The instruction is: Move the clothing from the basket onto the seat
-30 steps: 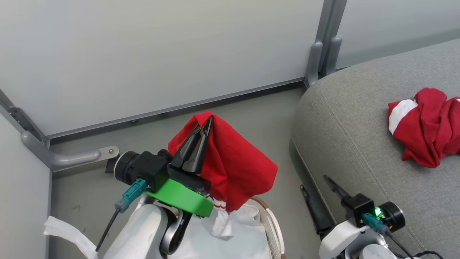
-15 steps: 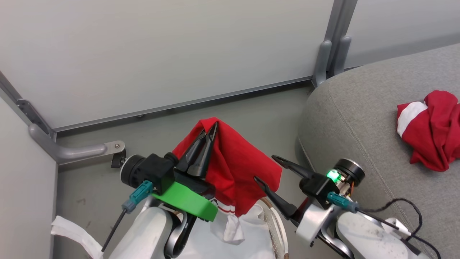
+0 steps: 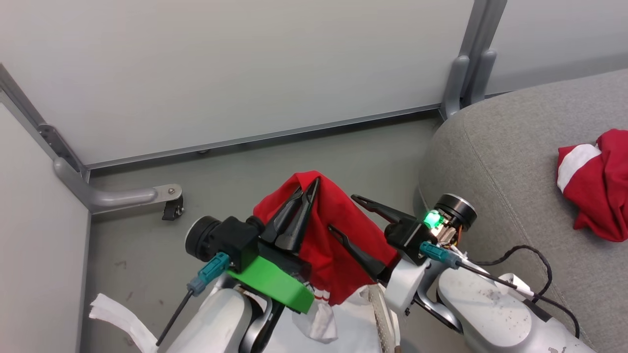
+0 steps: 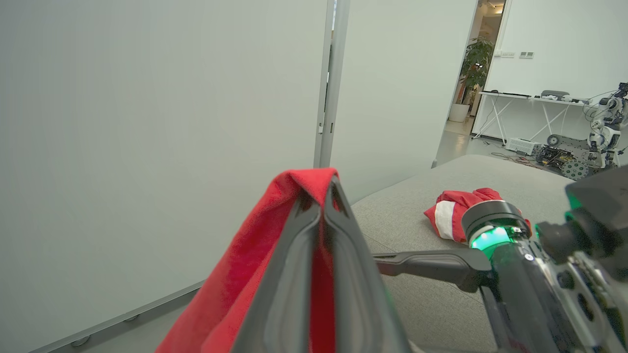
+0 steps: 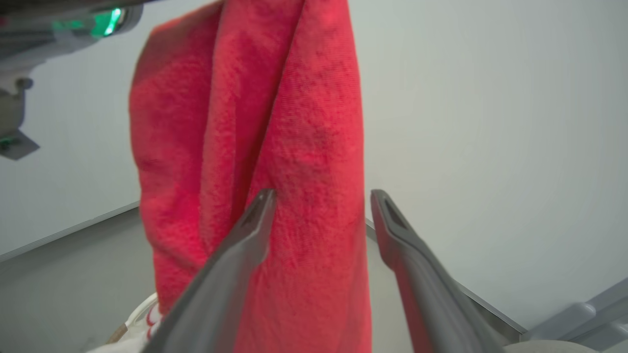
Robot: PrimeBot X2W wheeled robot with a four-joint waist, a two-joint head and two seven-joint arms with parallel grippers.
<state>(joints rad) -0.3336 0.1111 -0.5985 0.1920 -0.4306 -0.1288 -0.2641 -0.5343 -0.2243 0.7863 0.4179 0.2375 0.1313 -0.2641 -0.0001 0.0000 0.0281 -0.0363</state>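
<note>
My left gripper (image 3: 306, 184) is shut on the top fold of a red garment (image 3: 338, 235), which hangs from it above the basket (image 3: 380, 306). White stripes show at the garment's lower hem. My right gripper (image 3: 342, 212) is open, its two fingers straddling the hanging red garment's (image 5: 274, 147) right edge; in the right wrist view the cloth lies between the fingers (image 5: 235, 255). A second red garment with a white band (image 3: 596, 184) lies crumpled on the grey seat (image 3: 505, 162). In the left wrist view the shut left gripper (image 4: 326, 189) holds the red cloth (image 4: 245, 274).
Grey partition walls with a metal post (image 3: 466, 63) stand behind. A metal foot with a caster (image 3: 169, 206) rests on the grey floor at the left. The basket's white liner (image 3: 319, 318) hangs loose below the garment.
The camera has shifted, sliding the scene rightward. My right gripper has swung up and left from the seat's edge to straddle the hanging garment. The left gripper still holds the cloth.
</note>
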